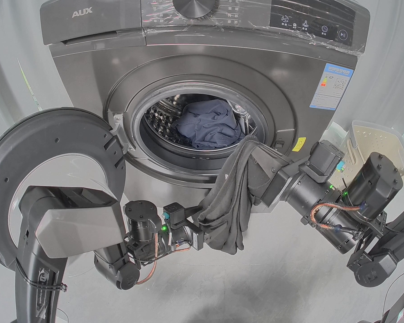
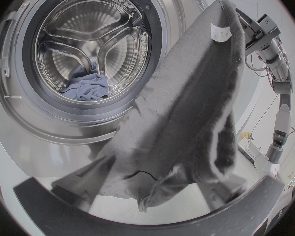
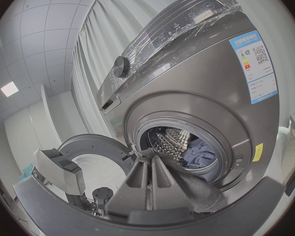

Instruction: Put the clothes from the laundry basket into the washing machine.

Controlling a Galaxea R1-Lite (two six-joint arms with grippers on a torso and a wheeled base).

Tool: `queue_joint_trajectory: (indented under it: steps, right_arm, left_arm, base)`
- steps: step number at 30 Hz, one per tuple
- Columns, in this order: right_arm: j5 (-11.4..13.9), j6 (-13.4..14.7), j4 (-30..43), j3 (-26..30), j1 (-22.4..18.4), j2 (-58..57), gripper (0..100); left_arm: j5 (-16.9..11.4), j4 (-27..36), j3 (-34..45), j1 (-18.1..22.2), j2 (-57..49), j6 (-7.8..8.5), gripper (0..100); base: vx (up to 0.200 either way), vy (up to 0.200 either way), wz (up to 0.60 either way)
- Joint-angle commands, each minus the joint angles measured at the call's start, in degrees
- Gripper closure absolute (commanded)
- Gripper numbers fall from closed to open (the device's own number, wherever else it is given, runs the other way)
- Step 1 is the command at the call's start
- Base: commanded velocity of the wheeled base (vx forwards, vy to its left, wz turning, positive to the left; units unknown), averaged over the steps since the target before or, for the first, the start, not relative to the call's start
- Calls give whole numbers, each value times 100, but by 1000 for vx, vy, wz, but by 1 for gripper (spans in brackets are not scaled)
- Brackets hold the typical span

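**Dark grey garment at the washer mouth, pinched by the right gripper**

- Washing machine point(image 1: 238, 63): front loader. The round door point(image 1: 54, 135) is swung fully open to the robot's left.
- Steel drum point(image 2: 88, 33): one blue garment point(image 1: 208, 124) lies crumpled on its floor, well inside the opening.
- Right gripper point(image 3: 150, 159): in the right wrist view its two fingers point(image 3: 134, 184) are pressed flat together, with an edge of the dark grey garment point(image 1: 231, 194) clamped at their tips. The tips sit just at the lower right rim of the door opening, outside the drum.
- The grey garment drapes from that pinch down across the front of the machine below the opening. None of it is inside the drum. In the left wrist view a small white tag point(image 2: 221, 32) shows near its top edge.
- Left gripper point(image 1: 202, 229): low in front of the machine, at the garment's hanging lower end. In the left wrist view its fingers point(image 2: 85, 177) stand spread wide, with the cloth hanging between them and not squeezed. Whether a finger touches the fabric, cannot tell.
- Cream laundry basket point(image 1: 381, 140): on the floor at the machine's right side, behind the right arm. Contents not visible.
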Motion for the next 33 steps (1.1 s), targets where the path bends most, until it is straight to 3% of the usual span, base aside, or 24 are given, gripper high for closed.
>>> queue_joint_trajectory:
  steps: [1, 7, 11, 17, 22, 33]
  right_arm:
    - [1, -1, 1, 5, 1, 12, 100]
    - [1, 8, 1, 40, -8, 12, 100]
    - [1, 8, 19, 57, -78, 12, 100]
    - [36, 25, 10, 259, -307, 108, 100]
    - [89, -1, -60, 330, -368, 275, 100]
    - [194, -150, -96, 470, -852, 337, 100]
  left_arm:
    - [10, -3, -77, -12, 55, -4, 100]
    - [1, -12, -42, -4, -68, -21, 100]
    - [-8, -21, 178, 216, -789, 5, 100]
    - [-70, -12, 1391, 673, -2529, -21, 100]
    - [-175, -21, 2103, 884, -3259, -65, 100]
    - [-166, -12, 1769, 910, -3575, -100, 100]
  base:
    - [0, 0, 0]
    - [0, 0, 0]
    - [0, 0, 0]
    - [0, 0, 0]
    - [0, 0, 0]
    - [0, 0, 0]
